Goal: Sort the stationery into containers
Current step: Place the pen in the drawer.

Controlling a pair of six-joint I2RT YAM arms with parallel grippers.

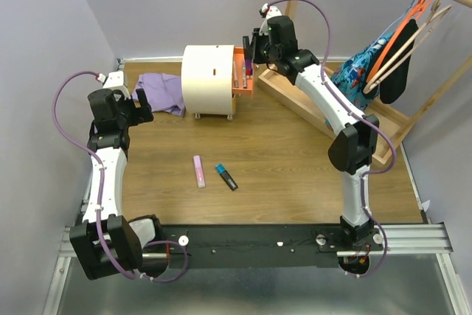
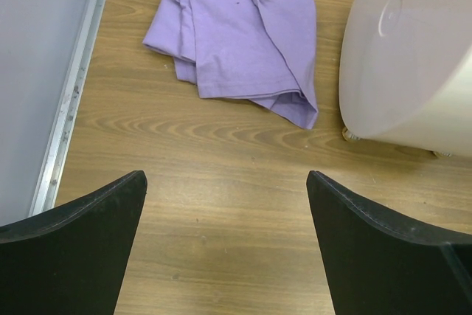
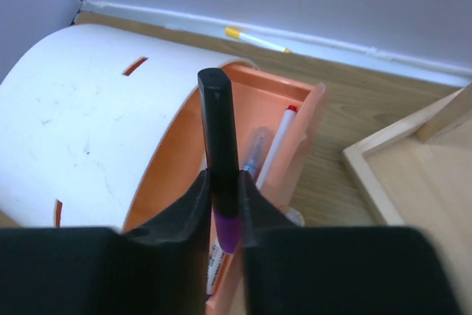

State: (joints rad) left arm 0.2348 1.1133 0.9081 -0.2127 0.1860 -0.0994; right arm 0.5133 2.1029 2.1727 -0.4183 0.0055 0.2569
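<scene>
Right gripper (image 3: 221, 189) is at the open orange drawer (image 3: 304, 112) of the cream chest (image 1: 210, 79). Its fingers are pinched narrow on the purple marker (image 3: 219, 123). The marker stands upright with its black body up and its purple cap below the pads, over the drawer's mouth. I can see a white pen with red cap (image 3: 276, 142) lying lengthwise in the drawer, plus another pale pen next to it that's too blurred to call.

It's tight here. The drawer's outer edge is near the wooden tray (image 3: 413, 175) of the clothes rack, with only a strip of table between, and the chest's round wall is just to the other side of the fingers. A yellow-capped pen (image 3: 254, 38) lies along the foot of the back wall behind the chest, well apart from the drawer.

Left gripper (image 2: 225, 234) has its jaws spread wide and holds nothing. It hangs over bare wood at the left of the table. The purple cloth (image 2: 236, 42) is ahead of it, crumpled and flat. The chest's side and one short foot are at my right edge of that view, and the metal wall rail (image 2: 70, 101) runs down the left. I've got fair room between rail and chest.

Mid-table, the pink bar (image 1: 199, 171) and dark blue marker (image 1: 226, 176) lie near each other but not touching, with bare wood all round them between the two arms.
</scene>
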